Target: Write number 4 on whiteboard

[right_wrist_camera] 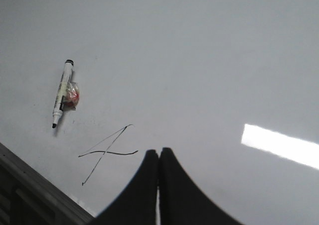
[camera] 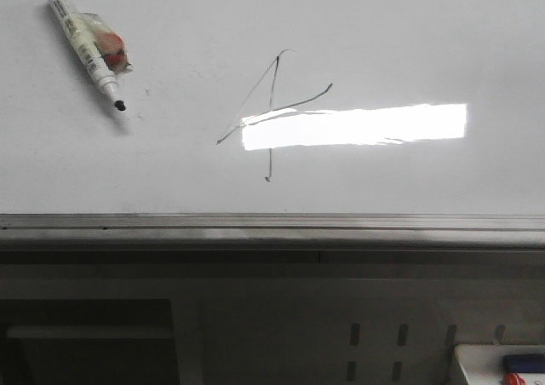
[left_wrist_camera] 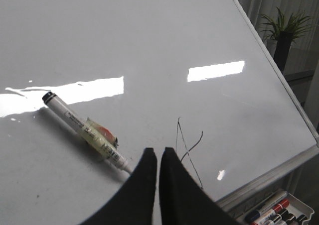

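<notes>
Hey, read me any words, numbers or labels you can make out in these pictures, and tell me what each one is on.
"4": hand-drawn in thin dark lines, the number 4 on the whiteboard.
Marker lying on the board: its barrel carries printed text, too small and blurred to read.
Markers in the tray beside the board: labels too small to read.
Nothing else legible.

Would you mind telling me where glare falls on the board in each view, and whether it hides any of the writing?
Front view: a bright strip crosses the number 4, washing out its lower middle. Left wrist view: two strips on the whiteboard, clear of the strokes. Right wrist view: one strip, well apart from the 4.
</notes>
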Robot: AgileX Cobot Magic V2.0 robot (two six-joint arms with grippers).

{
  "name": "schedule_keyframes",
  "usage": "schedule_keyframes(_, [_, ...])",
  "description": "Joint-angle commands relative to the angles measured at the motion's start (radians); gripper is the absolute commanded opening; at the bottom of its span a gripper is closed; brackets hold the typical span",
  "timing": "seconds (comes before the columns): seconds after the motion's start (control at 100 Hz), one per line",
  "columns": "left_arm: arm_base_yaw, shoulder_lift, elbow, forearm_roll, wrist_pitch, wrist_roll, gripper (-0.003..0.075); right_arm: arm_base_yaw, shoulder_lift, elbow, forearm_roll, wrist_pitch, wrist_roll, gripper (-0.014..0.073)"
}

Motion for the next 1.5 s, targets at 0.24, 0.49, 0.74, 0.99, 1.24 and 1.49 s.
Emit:
schedule_keyframes(0.24, [0.002, -0.04, 0.011, -0.014, -0.002, 0.002, -0.002, -0.006, -0.042, -0.015, 0.015, -0.074, -0.002, -0.0054])
schedule_keyframes(0.49, [0.002, -0.04, 0.011, -0.014, -0.002, 0.002, -0.002, -0.006, -0.042, -0.015, 0.015, -0.074, -0.002, -0.0054])
schedule_keyframes(0.74, [0.007, -0.043, 0.017, 0.014, -0.07, 0.002, -0.002, -0.006, -0.042, -0.015, 0.015, -0.074, -0.002, -0.0054])
schedule_keyframes(0.99, [0.192, -0.11, 0.027, 0.201, -0.046, -0.06, -0.002, -0.006, -0.042, -0.015, 0.015, -0.074, -0.002, -0.0054])
schedule_keyframes(1.24, [0.517, -0.2, 0.127, 0.848, 0.062, -0.717, -0.002, -0.006, -0.042, -0.015, 0.015, -0.074, -0.002, -0.0054])
schedule_keyframes(1.49, [0.683, -0.281, 0.224, 1.078, 0.114, -0.954, -0.002, -0.006, -0.042, -0.015, 0.015, -0.074, -0.002, -0.0054])
